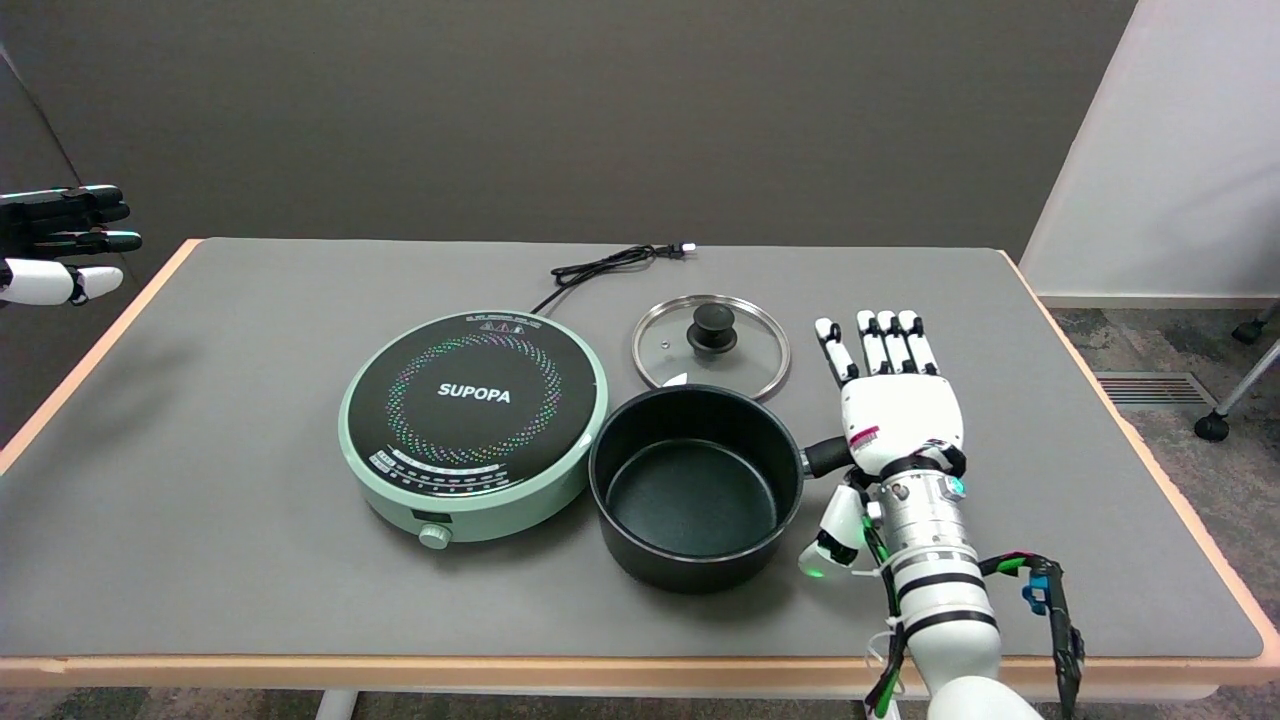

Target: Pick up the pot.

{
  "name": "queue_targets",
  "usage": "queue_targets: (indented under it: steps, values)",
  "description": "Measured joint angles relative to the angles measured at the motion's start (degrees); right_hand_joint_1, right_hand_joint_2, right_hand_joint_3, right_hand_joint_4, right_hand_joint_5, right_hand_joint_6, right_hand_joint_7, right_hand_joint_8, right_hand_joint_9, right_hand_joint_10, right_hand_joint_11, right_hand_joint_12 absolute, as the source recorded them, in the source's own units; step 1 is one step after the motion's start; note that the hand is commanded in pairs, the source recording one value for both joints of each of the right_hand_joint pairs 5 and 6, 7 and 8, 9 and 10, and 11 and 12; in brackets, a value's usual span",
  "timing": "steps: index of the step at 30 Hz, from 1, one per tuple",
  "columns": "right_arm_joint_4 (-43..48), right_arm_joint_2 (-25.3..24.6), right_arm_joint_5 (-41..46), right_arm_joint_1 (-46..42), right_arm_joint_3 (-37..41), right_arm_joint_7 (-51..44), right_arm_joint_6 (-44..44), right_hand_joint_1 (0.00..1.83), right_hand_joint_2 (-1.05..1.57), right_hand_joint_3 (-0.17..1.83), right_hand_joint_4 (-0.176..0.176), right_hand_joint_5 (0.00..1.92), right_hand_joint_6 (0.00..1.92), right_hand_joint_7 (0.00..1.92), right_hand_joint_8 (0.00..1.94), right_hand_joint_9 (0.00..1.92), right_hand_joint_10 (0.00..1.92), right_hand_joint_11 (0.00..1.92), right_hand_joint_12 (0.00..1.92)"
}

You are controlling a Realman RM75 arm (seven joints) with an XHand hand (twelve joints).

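Note:
A black pot [695, 485] stands empty on the grey table, just right of the green hob. Its black handle [826, 456] sticks out to the right and runs under my right hand [895, 400]. My hand hovers over the handle, palm down, with its fingers [885, 343] stretched straight toward the far side. The thumb [835, 530] hangs down beside the pot's right wall. Nothing is gripped; most of the handle is hidden beneath the palm.
A round green induction hob [473, 420] marked SUPOPA sits left of the pot, its black cord [610, 265] trailing to the back. A glass lid [712, 345] with a black knob lies behind the pot. The idle left hand [60, 245] hangs at the upper left.

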Motion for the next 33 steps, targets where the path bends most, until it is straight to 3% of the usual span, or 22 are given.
queue_targets:
  steps: [33]
  values:
    - [-0.89, 0.85, 3.75, 1.71, -0.07, 4.06, -0.72, 1.03, -0.96, 1.05, 0.176, 0.01, 0.01, 0.01, 0.01, 0.01, 0.01, 0.01, 0.01]
